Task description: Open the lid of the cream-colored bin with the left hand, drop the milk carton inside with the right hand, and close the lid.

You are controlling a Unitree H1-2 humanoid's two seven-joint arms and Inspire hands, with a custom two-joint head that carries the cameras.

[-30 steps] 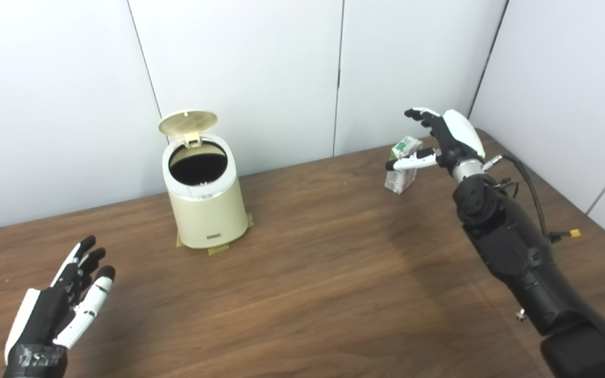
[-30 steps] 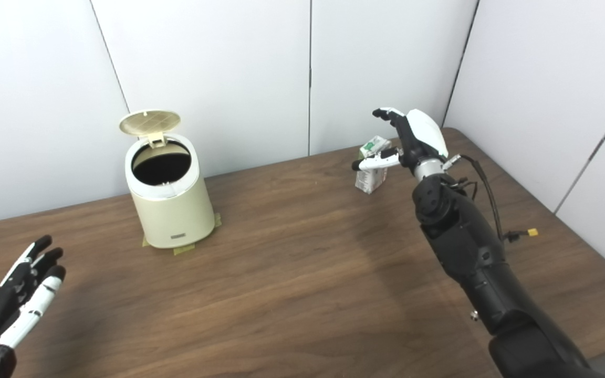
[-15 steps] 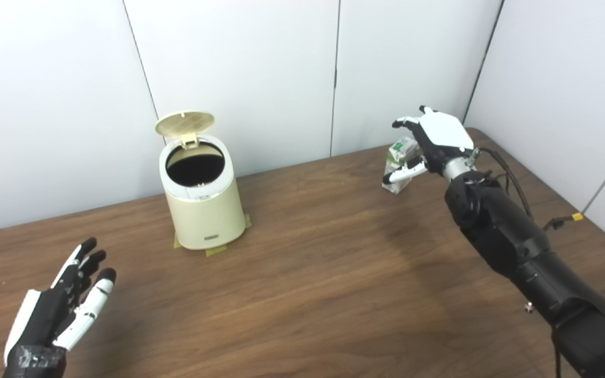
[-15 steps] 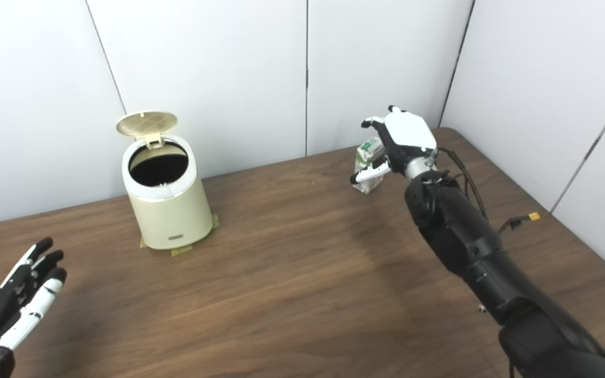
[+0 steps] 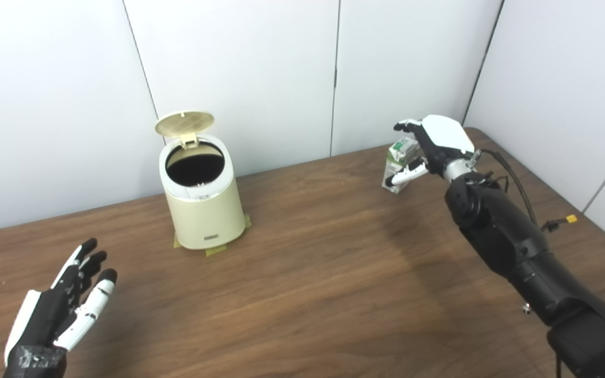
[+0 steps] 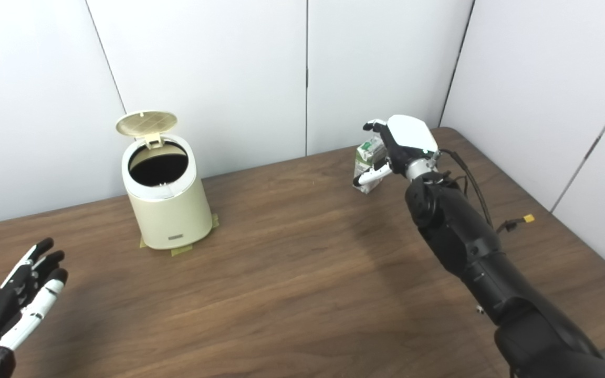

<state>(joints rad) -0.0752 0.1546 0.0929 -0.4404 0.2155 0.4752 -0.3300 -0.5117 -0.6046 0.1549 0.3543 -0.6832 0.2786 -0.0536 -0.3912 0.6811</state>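
Your right hand [image 5: 431, 144] is curled round the upright milk carton [image 5: 398, 164] at the far right of the tabletop [image 5: 323, 273], grip unclear; the open bin [image 5: 202, 194] sits well left.

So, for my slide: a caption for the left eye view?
Bin lid open, right hand around the milk carton.

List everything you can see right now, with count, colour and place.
bin: one, cream, standing left of centre on tape patches
lid: one, cream, hinged up at the bin's back, open
milk carton: one, white and green, upright at the far right
table: one, dark brown wood
wall panels: white, behind and to the right
left hand: open, near left corner
right hand: around the carton; grip not clear
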